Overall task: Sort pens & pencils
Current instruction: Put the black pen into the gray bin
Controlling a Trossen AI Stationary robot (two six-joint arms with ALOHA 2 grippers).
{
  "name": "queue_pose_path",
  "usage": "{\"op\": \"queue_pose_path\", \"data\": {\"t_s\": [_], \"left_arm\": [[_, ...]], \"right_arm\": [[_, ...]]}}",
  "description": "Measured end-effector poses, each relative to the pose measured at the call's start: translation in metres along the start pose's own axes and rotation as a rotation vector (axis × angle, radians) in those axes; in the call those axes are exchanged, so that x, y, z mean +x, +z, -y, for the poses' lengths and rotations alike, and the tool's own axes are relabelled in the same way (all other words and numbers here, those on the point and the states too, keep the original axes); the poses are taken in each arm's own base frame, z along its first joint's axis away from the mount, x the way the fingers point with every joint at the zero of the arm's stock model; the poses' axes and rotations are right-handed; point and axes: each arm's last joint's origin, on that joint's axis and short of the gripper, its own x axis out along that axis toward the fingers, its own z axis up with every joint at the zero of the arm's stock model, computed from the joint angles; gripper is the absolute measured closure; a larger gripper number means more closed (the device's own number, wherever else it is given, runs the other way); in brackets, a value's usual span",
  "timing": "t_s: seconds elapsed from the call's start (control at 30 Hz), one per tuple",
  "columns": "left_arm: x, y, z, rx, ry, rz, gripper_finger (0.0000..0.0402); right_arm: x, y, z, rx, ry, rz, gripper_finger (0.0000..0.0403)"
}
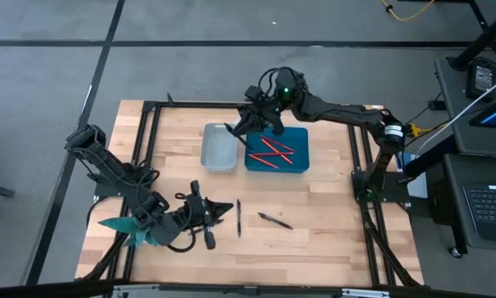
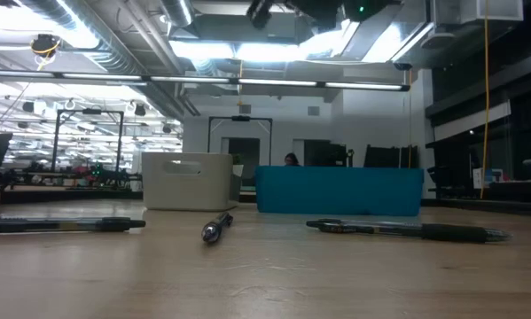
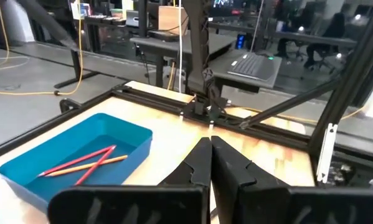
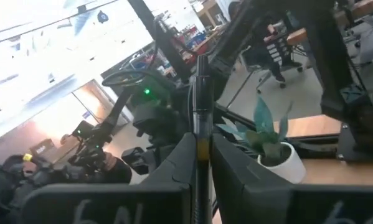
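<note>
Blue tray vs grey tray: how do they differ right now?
The blue tray holds several red pencils; the grey tray looks empty. The blue tray is blue and the wider of the two; the grey tray is pale grey and narrower. The right gripper, shut on a dark pen, hangs over the gap between them, nearer the grey tray. Both are shallow rectangular trays side by side on the table.
</note>
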Motion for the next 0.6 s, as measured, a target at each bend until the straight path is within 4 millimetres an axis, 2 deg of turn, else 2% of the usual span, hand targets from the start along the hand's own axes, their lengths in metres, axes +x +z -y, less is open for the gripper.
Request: {"op": "queue_pose_path", "data": {"t_s": [0.17,0.33,0.6], "left_arm": [[0.001,-0.005,-0.004,0.059,0.036,-0.021,0.0401],[0.005,-0.008,-0.009,0.109,0.079,-0.037,0.0401],[0.008,-0.010,-0.013,0.136,0.098,-0.058,0.0401]], "right_arm": [[-0.018,-0.004,0.033,0.098,-0.002,-0.023,0.0369],[-0.026,-0.018,0.075,0.182,0.024,-0.053,0.0369],[-0.013,0.000,0.122,0.206,0.140,-0.152,0.0369]]}}
